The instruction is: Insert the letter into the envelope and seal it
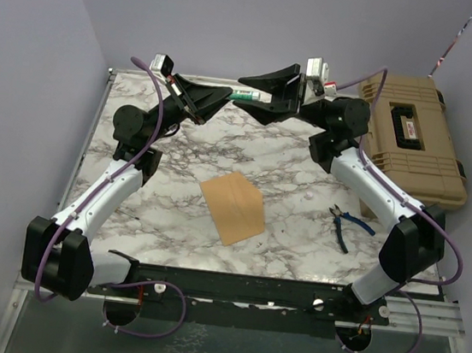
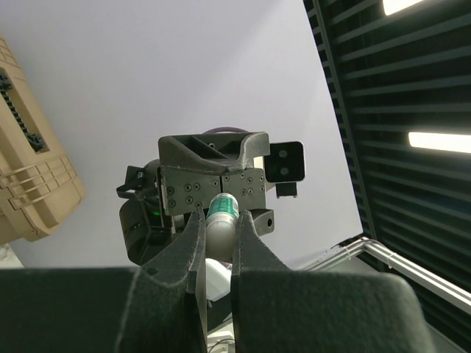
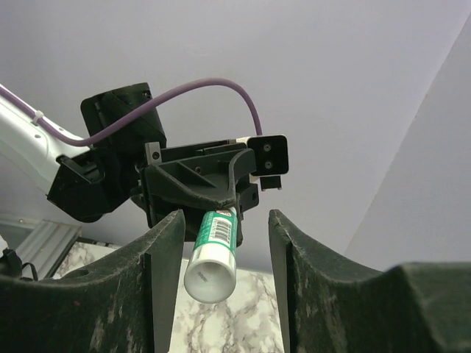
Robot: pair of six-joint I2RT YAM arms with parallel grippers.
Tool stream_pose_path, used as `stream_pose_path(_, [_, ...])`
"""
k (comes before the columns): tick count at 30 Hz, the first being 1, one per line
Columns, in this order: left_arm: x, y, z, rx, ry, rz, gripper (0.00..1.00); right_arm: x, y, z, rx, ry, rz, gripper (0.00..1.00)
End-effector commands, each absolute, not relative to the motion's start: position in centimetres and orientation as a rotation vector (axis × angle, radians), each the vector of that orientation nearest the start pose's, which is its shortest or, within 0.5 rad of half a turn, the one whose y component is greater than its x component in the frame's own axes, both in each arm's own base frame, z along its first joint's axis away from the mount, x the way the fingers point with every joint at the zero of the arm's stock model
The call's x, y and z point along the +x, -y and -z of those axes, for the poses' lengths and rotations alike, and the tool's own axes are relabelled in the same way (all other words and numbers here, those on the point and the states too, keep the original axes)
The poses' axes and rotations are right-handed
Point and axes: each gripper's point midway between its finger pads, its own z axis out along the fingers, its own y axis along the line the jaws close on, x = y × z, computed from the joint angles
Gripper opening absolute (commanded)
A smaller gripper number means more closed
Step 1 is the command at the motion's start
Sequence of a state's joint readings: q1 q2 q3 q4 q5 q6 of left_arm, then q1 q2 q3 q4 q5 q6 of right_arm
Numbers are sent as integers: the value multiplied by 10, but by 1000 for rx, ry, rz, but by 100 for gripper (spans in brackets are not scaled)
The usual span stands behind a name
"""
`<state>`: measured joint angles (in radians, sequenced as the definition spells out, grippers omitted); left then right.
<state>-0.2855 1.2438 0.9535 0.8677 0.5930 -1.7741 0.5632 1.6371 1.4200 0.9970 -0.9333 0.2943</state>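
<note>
The orange-brown envelope (image 1: 232, 208) lies flat on the marble table (image 1: 170, 220), near the middle front. Its outline is five-sided and a pointed flap sticks out. The pale letter is not in view as a separate sheet. Both arms are raised over the table's far edge. My left gripper (image 1: 221, 99) (image 2: 219, 220) is shut on a green-and-white glue stick (image 1: 250, 97) (image 2: 222, 209) (image 3: 215, 246), held level in the air. My right gripper (image 1: 273, 95) (image 3: 225, 220) is open, its fingers (image 3: 171, 246) on either side of the stick's white end without touching it.
A tan hard case (image 1: 413, 138) stands at the back right, and also shows in the left wrist view (image 2: 29, 169). Blue-handled pliers (image 1: 346, 224) lie on the table at the right, near my right arm. Grey walls enclose the back and sides.
</note>
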Motion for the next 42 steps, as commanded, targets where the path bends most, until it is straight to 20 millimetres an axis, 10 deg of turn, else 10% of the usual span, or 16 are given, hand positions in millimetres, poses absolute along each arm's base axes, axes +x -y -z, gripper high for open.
stream_pose_path(1, [291,222,-475,-289,-1294,2095,0,290,-368,-468,-1077,-641,-1102,53])
stream_pose_path(15, [292,223,-471,-296,-1303,2094,0,291,-373,-471,-1071,-649,-1064,35])
stream_pose_path(30, [293,222,-466,-320,-1307,2096,0,288,-372,-479,-1043,-627,-1064,46])
stream_pose_path(42, [294,222,-463,-335,-1311,2096,0,289,-372,-478,-1046,-639,-1064,18])
